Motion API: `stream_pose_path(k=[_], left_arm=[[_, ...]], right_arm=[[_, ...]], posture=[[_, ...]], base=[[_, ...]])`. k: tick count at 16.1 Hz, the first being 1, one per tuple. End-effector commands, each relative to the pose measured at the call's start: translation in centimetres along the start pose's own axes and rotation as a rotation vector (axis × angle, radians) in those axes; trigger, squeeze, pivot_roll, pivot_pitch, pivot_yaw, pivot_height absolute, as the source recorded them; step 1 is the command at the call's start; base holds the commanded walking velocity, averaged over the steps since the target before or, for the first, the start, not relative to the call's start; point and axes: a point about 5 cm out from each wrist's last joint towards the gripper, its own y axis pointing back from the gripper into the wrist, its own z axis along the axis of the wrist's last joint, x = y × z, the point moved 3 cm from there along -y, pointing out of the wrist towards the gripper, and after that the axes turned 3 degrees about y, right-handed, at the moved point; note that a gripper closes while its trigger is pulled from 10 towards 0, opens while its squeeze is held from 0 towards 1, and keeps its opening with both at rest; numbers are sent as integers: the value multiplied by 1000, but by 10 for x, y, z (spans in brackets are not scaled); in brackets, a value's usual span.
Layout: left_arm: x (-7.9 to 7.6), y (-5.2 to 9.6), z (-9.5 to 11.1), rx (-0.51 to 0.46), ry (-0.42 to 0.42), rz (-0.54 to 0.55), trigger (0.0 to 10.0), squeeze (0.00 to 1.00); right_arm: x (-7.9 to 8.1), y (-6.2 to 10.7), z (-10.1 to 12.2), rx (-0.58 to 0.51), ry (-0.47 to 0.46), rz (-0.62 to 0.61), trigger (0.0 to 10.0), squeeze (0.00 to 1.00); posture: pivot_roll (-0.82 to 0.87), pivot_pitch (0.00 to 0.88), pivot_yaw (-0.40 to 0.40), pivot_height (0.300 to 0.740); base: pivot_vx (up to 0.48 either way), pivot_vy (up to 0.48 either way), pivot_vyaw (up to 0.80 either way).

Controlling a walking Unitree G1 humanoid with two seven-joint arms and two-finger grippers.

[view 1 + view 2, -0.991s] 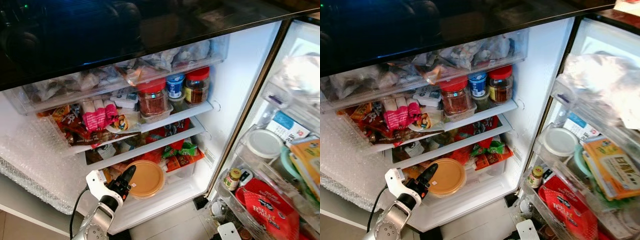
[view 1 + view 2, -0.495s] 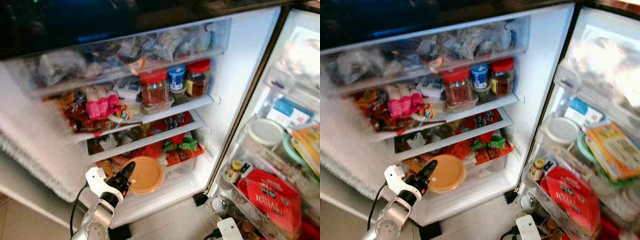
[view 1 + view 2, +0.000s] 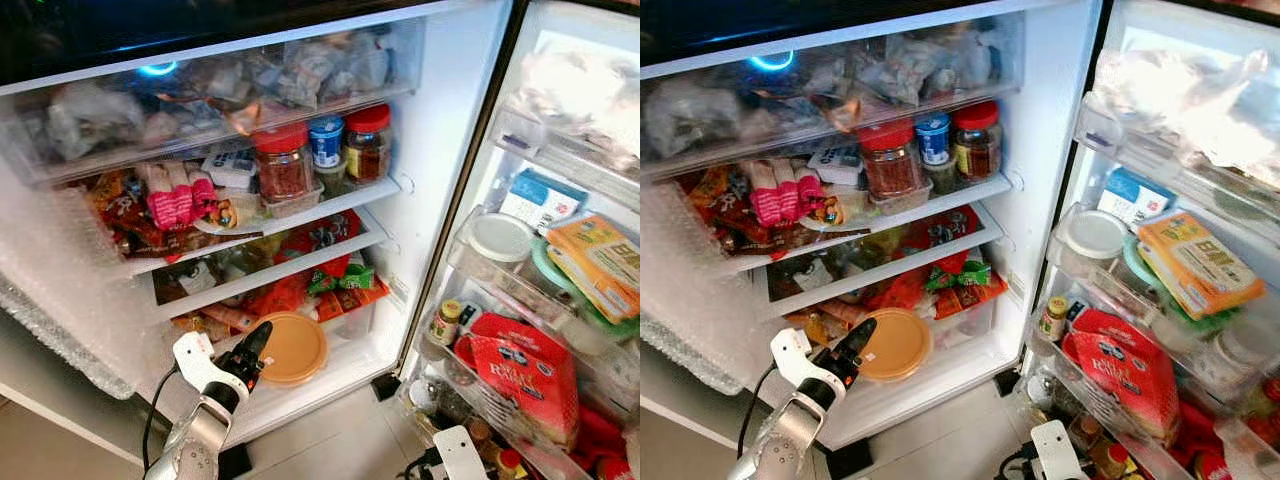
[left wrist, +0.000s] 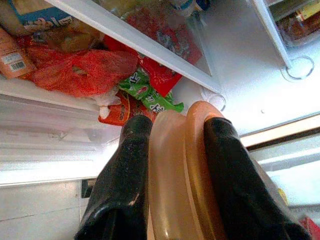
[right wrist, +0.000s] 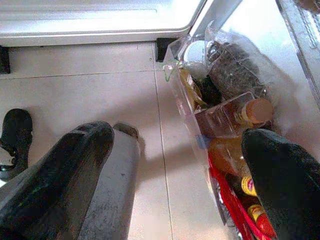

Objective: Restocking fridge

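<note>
A round orange lidded container (image 3: pixel 292 348) sits low in the open fridge, in front of the bottom drawer (image 3: pixel 350 322). My left gripper (image 3: pixel 258 346) is shut on its near rim. In the left wrist view the two black fingers (image 4: pixel 125 180) clamp the container's edge (image 4: pixel 175 170) between them, with red and green packets (image 4: pixel 150 95) behind it. My right gripper (image 5: pixel 182 140) hangs open over the tiled floor (image 5: pixel 100 85), beside the lowest door bin (image 5: pixel 220 115).
The shelves hold two red-lidded jars (image 3: pixel 283 165) (image 3: pixel 367 140), a blue cup (image 3: pixel 326 140) and pink packets (image 3: pixel 175 195). Door bins on the right carry a red bag (image 3: pixel 525 375), a white-lidded tub (image 3: pixel 500 238) and small bottles (image 3: pixel 445 322). Bubble wrap (image 3: pixel 60 300) lies at the left.
The whole picture has shifted, so the camera moved. My left gripper keeps its hold on the orange container at the same place in front of the bottom drawer.
</note>
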Motion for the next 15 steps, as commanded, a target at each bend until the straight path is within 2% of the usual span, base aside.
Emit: stream_pose_path(k=[1, 11, 15], left_arm=[[0, -1, 3, -12, 1, -1, 10000, 0], [0, 0, 5, -21, 7, 4, 10000, 0], [0, 0, 6, -24, 6, 2, 10000, 0]], right_arm=[[6, 5, -24, 88, -1, 17, 10000, 0], [8, 4, -20, 70, -2, 25, 10000, 0], [7, 3, -16, 59, -10, 23, 10000, 0]], posture=[[-182, 65, 46, 670], [-182, 75, 47, 670], [-183, 77, 48, 641]], base=[[0, 0, 0], [0, 0, 0], [0, 0, 0]])
